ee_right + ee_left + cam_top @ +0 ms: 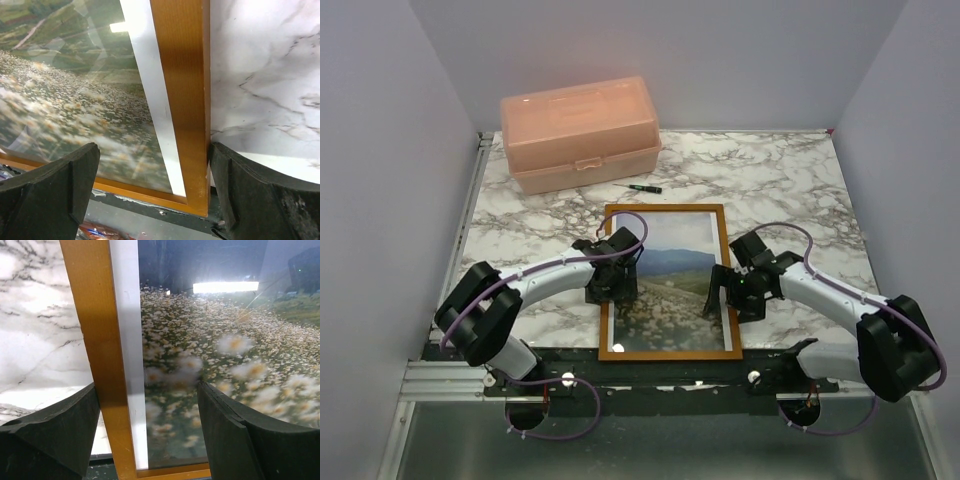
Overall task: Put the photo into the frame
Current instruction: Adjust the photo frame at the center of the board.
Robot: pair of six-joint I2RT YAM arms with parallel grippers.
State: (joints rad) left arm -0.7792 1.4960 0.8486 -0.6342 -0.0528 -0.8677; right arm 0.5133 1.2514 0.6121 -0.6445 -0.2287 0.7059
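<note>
Both spread, the left gripper [148, 415] and right gripper [155, 175] each straddle 1 side rail of the frame [665, 208], the photo [672, 262] lying inside beneath them, so best lift straight up without nudging it.

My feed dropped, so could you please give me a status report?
Left gripper, right gripper open, astride frame's side rails. Photo inside, face up. Pink box, screwdriver beyond, clear.
</note>
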